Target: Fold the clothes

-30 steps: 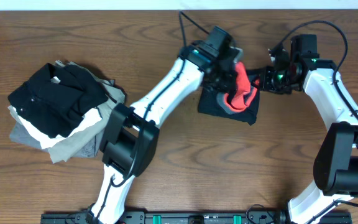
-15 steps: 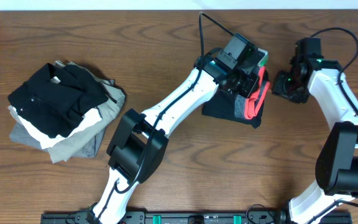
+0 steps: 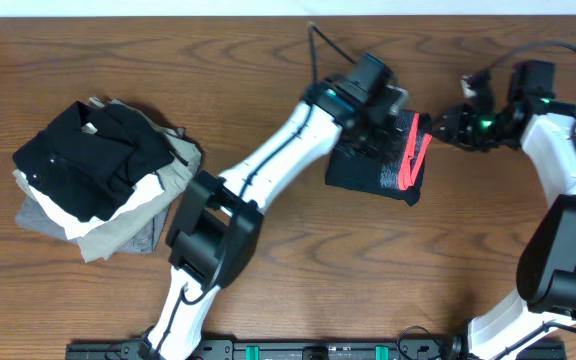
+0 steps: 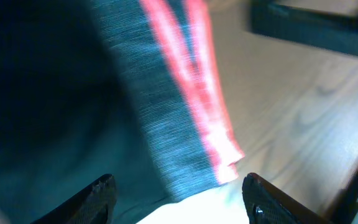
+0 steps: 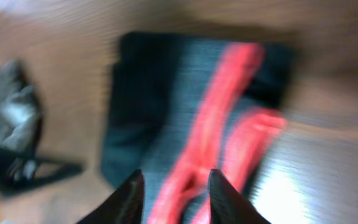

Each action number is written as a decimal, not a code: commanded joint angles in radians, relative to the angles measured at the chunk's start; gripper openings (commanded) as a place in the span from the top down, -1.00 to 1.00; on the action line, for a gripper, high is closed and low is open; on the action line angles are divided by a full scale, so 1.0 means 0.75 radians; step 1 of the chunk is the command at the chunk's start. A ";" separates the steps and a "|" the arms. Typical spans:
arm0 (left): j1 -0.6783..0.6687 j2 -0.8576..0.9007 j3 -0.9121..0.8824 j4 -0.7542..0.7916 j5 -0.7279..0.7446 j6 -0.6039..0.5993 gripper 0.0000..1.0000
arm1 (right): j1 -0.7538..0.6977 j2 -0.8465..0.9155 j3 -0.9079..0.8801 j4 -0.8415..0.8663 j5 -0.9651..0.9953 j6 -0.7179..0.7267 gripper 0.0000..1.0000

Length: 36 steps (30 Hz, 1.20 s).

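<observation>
Tabletop (image 3: pixel 298 290) of brown wood fills the overhead view. Two white and black arms reach across it. The left arm (image 3: pixel 268 160) runs from the near edge up and rightward to the middle, and the right arm (image 3: pixel 568 170) comes up along the right side and bends inward.

A heap of garments (image 3: pixel 93 180) sits at the left of the table, black on top with white and grey-khaki layers below. It is close beside the left arm's elbow.

The pants (image 3: pixel 368 168) lie right of centre as a compact dark folded block, flat on the wood. A grey band (image 3: pixel 392 150) runs along their right side, and a coral-red edge (image 3: pixel 411 152) lies doubled just beyond it, nearest the right arm.

The left gripper (image 3: pixel 383 118) hangs over the upper part of the pants. In its wrist view, which is blurred, the left gripper (image 4: pixel 179 202) has its fingers (image 4: pixel 101 194) spread wide with nothing between them. The dark cloth (image 4: pixel 55 93), the grey band (image 4: pixel 151 118) and the red edge (image 4: pixel 194 81) lie beneath, with bare wood (image 4: pixel 291 130) to one side.

The right gripper (image 3: pixel 448 125) is just beside the pants' red edge, over bare wood. Its own view is also blurred. There the right gripper (image 5: pixel 174 196) has its fingertips (image 5: pixel 132 193) parted and empty, and the pants (image 5: pixel 142 93) with the red edge (image 5: pixel 229 106) lie ahead of them.
</observation>
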 commanded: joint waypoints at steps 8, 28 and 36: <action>0.246 -0.038 -0.006 -0.146 -0.053 0.013 -0.59 | 0.328 0.050 -0.006 -0.111 0.400 0.088 0.54; 0.273 0.092 -0.267 0.309 0.393 -0.005 -0.94 | 0.361 0.224 -0.007 -0.319 0.873 0.378 0.62; 0.250 0.229 -0.267 0.359 0.522 -0.059 -0.94 | 0.361 0.224 -0.007 -0.305 0.872 0.378 0.62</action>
